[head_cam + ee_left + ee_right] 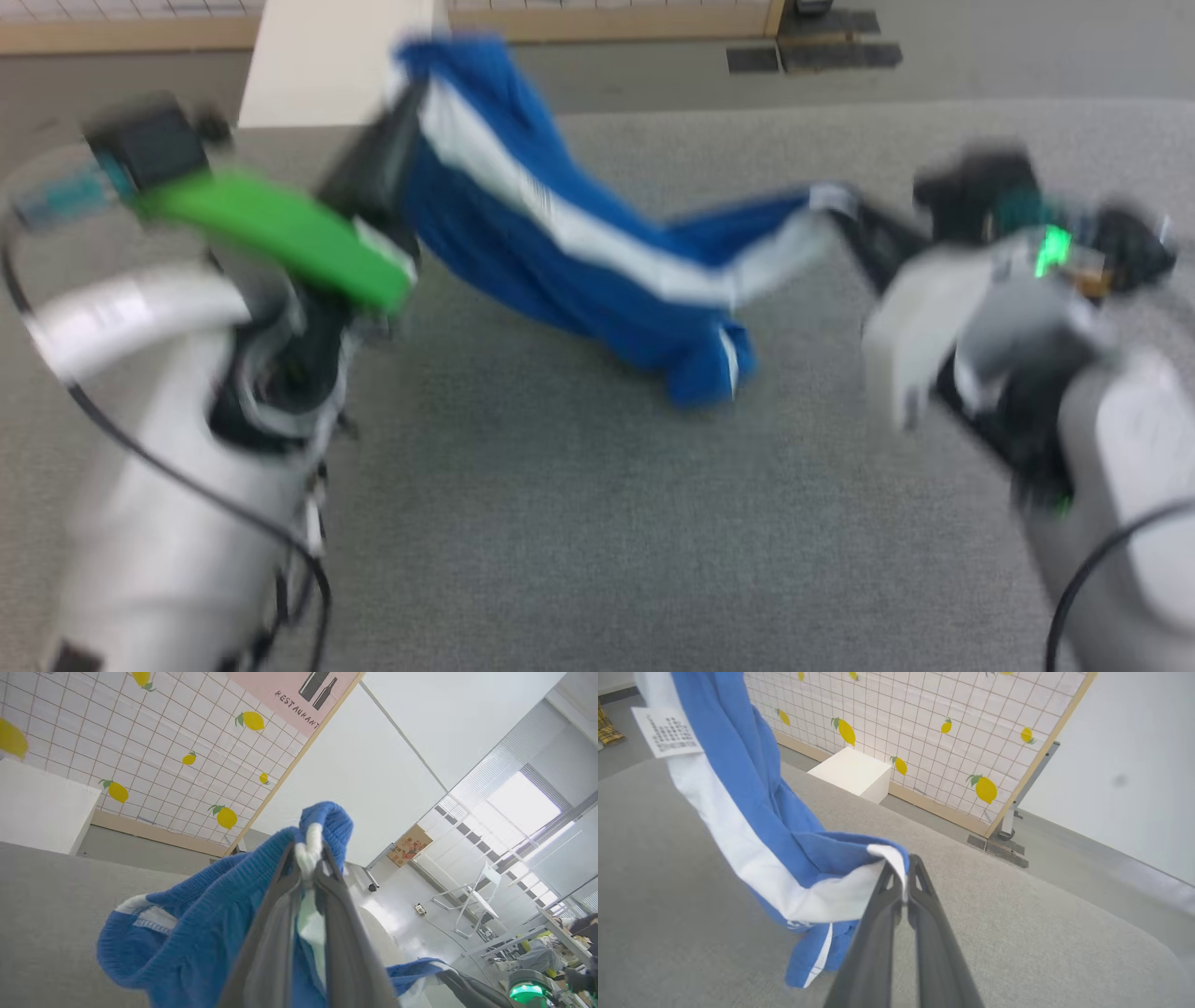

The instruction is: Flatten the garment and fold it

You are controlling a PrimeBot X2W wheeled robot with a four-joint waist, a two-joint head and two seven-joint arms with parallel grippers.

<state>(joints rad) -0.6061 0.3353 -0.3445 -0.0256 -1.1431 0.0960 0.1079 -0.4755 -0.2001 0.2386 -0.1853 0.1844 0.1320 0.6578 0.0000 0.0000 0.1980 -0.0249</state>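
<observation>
Head view first: which way does the garment run?
– Long axis goes across the view, from high at the far left down to the right. It is strung between the two pincers and sags in the middle over the grey tabletop. Frame is blurred.
– Does the low fold touch the tabletop?
– Cannot tell. It hangs very near it, in the right wrist view too.
– Left pincer?
– Left wrist view: left pincer closed down on a bunched, ribbed blue edge of the garment, with white fabric squeezed between the fingers.
– Right pincer?
– Right wrist view: right pincer nipped tight on a white-edged corner of the garment.
– Look of the cloth?
– Royal blue, soft, twisted into a loose rope, not flat. A broad white stripe follows its length. A white printed tag shows near the upper end. A narrow white strip marks the lowest hanging flap.
– Surroundings?
– White box beyond the tabletop, lemon-patterned panel behind it.
</observation>
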